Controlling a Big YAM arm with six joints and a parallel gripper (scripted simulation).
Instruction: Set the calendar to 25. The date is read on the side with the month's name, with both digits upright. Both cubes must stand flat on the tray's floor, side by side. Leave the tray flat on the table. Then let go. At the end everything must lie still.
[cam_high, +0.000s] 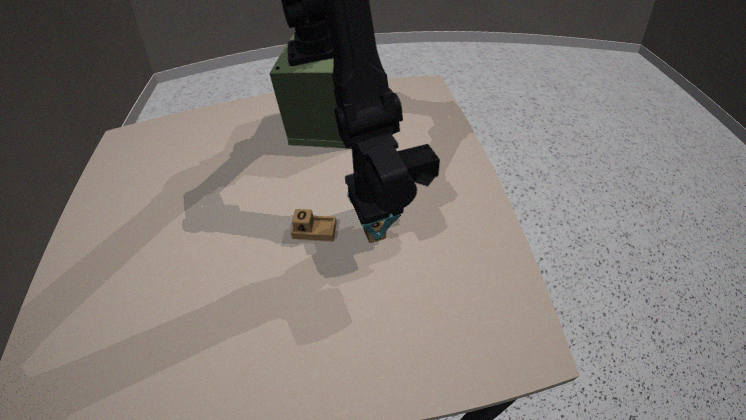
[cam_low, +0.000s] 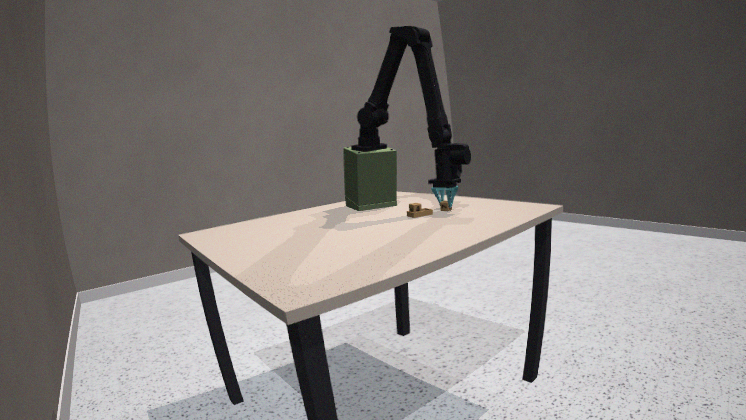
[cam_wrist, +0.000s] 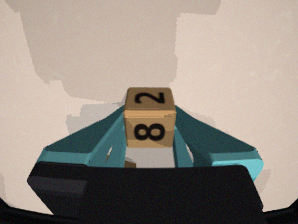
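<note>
The wooden tray (cam_high: 323, 238) (cam_low: 420, 213) lies flat on the table. One cube (cam_high: 302, 215) (cam_low: 415, 207) stands in its left half in the top view, with a 0 on top and what looks like a 4 on its front face, partly hidden by the tray wall. The tray's right half is empty. The month's name is not readable. My gripper (cam_high: 376, 232) (cam_low: 445, 205) (cam_wrist: 149, 112) points down to the right of the tray, shut on the other cube (cam_high: 376, 239) (cam_low: 444, 207) (cam_wrist: 150, 104). The wrist view shows that cube's 2 and 8, both lying sideways. Its contact with the table is unclear.
The green base block (cam_high: 313, 109) (cam_low: 370, 180) stands behind the tray at the back of the table (cam_high: 208, 313) (cam_low: 323, 260). The arm rises from it and reaches over the cube. A small brown piece (cam_wrist: 130, 164) shows between the fingers in the wrist view.
</note>
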